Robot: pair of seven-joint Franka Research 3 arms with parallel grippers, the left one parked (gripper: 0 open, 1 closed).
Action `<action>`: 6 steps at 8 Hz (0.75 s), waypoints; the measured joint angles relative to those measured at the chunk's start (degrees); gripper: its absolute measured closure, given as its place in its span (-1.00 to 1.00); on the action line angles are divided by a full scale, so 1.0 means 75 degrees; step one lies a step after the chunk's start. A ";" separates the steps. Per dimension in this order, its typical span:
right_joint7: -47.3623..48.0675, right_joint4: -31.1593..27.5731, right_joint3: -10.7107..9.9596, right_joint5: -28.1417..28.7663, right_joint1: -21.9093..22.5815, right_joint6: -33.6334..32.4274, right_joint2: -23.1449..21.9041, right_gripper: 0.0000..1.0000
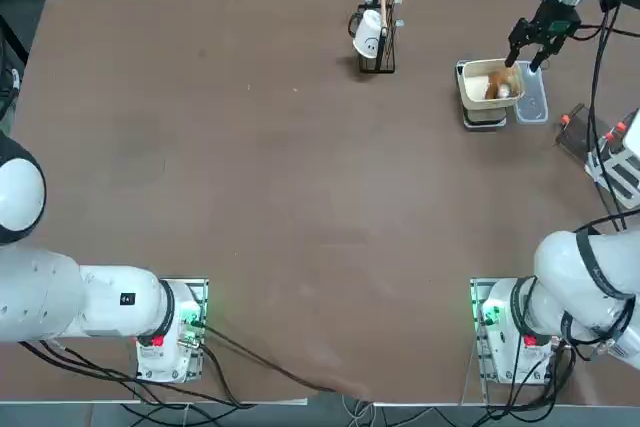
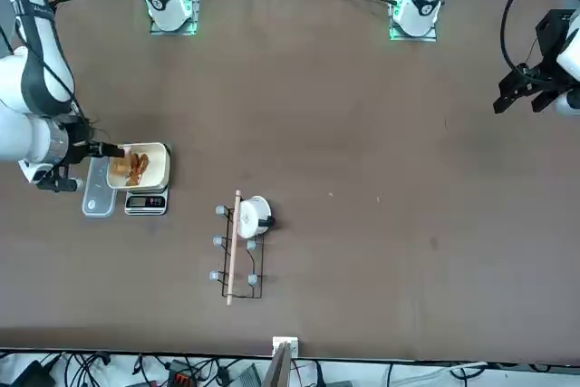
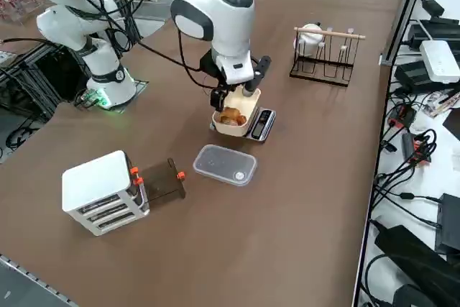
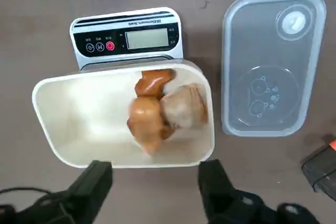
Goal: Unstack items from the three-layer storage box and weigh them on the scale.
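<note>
Right gripper [image 4: 155, 184] hangs above the near rim of the cream bowl [image 4: 79, 114], fingers [image 4: 94, 179] spread wide and empty, nothing between them. Bowl sits on the scale [image 4: 126, 38], whose display panel shows just past the bowl's far rim from the fingers. Three lumps [image 4: 157, 111] are piled in the bowl toward one end: two orange-brown, one paler tan, touching each other, just ahead of the fingers. Rest of the bowl's floor is bare.

Clear grey lid [image 4: 270, 64] lies flat on the surface [image 4: 42, 24], just beside the bowl and scale, off to the side of one finger, not touching the bowl.

Side view: gripper [image 3: 236, 90] points down over the bowl [image 3: 231, 121]; the white storage box [image 3: 104, 192] with orange tabs stands well apart from the fingers, near the surface's edge, past the lid [image 3: 224, 165]. A dark piece with an orange tab [image 3: 172, 177] stands beside the box. Black wire stand with a white cup [image 3: 323, 52] is far off on the other side of the scale.
</note>
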 joint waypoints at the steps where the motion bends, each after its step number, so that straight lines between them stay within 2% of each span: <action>1: -0.0112 0.0044 0.0000 -0.0077 -0.0004 -0.0048 -0.0004 -0.97; 2: -0.0496 0.0082 -0.0013 -0.0332 -0.0024 -0.0219 -0.0010 -0.95; 3: -0.1064 0.0092 -0.0057 -0.0730 -0.0077 -0.0423 -0.0012 -0.69; 4: -0.1816 0.0091 -0.0099 -0.1182 -0.0230 -0.0558 -0.0006 -0.19; 6: -0.3463 0.0035 -0.0169 -0.2170 -0.0645 -0.0607 0.0062 0.59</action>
